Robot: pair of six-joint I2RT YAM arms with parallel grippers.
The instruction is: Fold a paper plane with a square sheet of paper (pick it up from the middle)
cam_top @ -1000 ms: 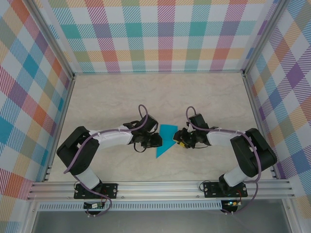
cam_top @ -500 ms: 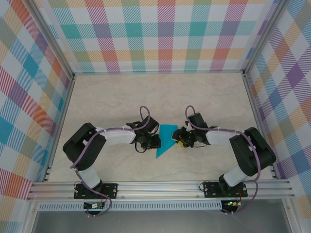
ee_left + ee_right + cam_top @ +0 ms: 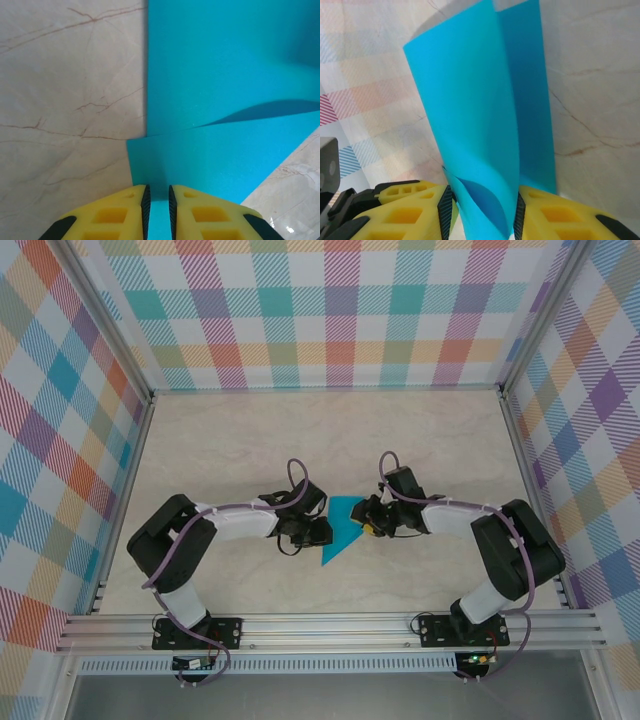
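1. We find the square sheet of paper (image 3: 343, 530) mid-frame, partly folded.
2. Our left gripper (image 3: 157, 192), nearly closed, rests over the folded paper; the right gripper (image 3: 481, 200), half-open, clasps a bowed flap.
3. We judge it light and floppy: hold edges gently.

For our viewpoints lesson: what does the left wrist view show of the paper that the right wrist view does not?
Left wrist: the square sheet of paper lies mostly flat, one layer over another, with the left gripper's parted fingers over its near part. Right wrist: the sheet curls upward from the right gripper, with a checked wall behind. Both: the sheet over the marble tabletop.
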